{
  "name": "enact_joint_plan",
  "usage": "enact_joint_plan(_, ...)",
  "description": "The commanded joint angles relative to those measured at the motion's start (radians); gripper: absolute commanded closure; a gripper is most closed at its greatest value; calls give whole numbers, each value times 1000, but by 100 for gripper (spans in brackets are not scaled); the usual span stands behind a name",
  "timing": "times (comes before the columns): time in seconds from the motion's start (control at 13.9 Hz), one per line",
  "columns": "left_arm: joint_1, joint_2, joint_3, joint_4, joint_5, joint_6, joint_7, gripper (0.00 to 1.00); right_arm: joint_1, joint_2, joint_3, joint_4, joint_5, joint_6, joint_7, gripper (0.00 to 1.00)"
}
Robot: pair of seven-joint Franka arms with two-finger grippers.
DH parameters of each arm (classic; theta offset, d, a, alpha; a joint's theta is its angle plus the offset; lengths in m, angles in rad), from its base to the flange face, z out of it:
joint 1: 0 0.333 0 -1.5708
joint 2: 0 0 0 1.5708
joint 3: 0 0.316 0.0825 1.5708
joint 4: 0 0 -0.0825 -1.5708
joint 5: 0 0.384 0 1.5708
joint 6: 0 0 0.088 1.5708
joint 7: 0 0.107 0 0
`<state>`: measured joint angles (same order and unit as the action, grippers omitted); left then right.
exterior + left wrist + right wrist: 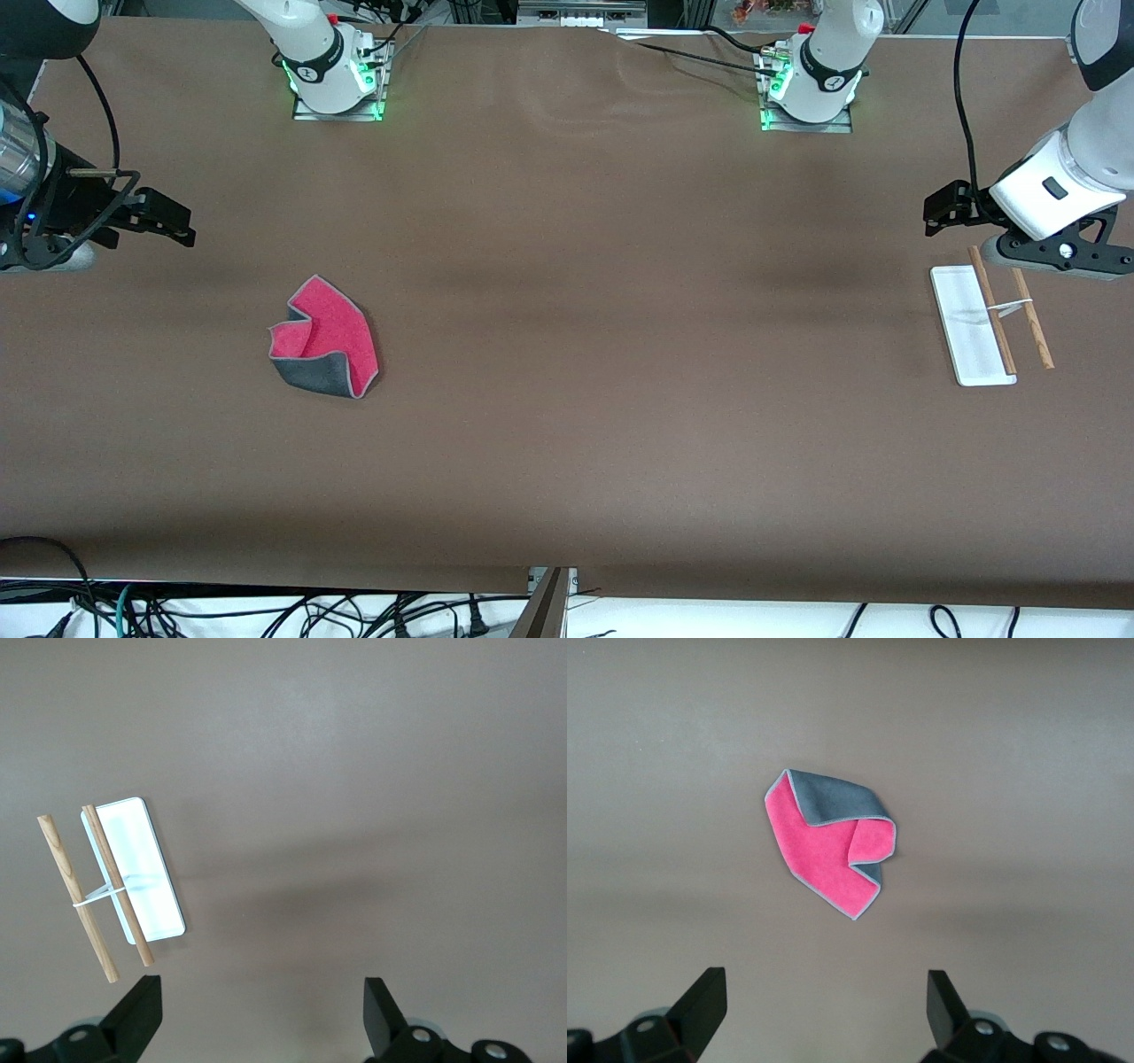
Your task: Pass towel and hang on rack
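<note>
My right gripper [824, 1010] hangs over the bench [567, 354], jaws wide, the towel [828, 842] lying crumpled (pink up, grey folds) just ahead. My left gripper [261, 1014], jaws wide too, hovers beside the rack [133, 873].

No readable text, labels, brands or numbers found in any view. Small dark round marks seen on white collars of both arm bases [328, 66], too small to be read. Towel [326, 338], rack [973, 326] and brown table cover [567, 399] unmarked.
</note>
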<state>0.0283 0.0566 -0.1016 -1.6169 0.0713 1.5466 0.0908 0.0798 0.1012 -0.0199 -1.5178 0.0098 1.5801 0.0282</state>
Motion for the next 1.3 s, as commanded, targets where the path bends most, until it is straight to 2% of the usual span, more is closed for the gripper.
enact_joint_plan(0.0,7,-4,-3,5,-13,-8,1,0,0,0,5,1,-5,-25,12,0)
enact_joint_plan(1.23,9,-4,-3,5,-13,-8,3,0,3,2,11,16,4,-26,10,0)
